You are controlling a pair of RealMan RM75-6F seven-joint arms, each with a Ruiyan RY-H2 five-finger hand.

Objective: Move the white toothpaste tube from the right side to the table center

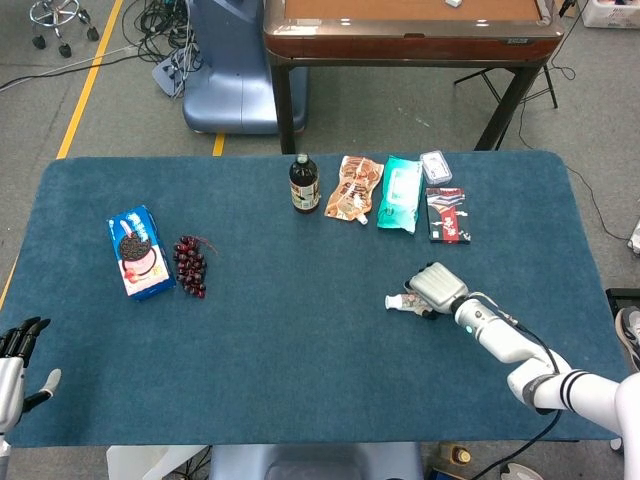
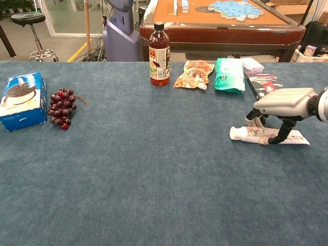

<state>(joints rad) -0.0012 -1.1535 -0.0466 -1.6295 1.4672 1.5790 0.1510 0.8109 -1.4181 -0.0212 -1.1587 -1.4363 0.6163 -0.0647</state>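
Toothpaste tube [image 2: 269, 135], white, lies flat at the worktop's [image 1: 300, 340] right side as the right robot hand [image 2: 283, 102] closes fingers around its mid-body, seemingly gripping; light, soft and likely slick, it is best pinched there. One tube, one bottle [image 2: 159, 54]; left robot hand [image 1: 18, 352] idles open.

a broad stretch of bare blue table [image 2: 154, 174] lies open from the right hand [image 2: 284, 101] and the white toothpaste tube [image 2: 251, 134] toward the centre, with nothing standing in that lane. obstacles line the far edge: bottle [image 2: 159, 54], orange snack pouch [image 2: 194, 73], green wipes pack [image 2: 228, 75] and red packet [image 1: 447, 215]. grapes [image 2: 62, 108] and cookie box [image 2: 21, 100] sit well apart at far left.
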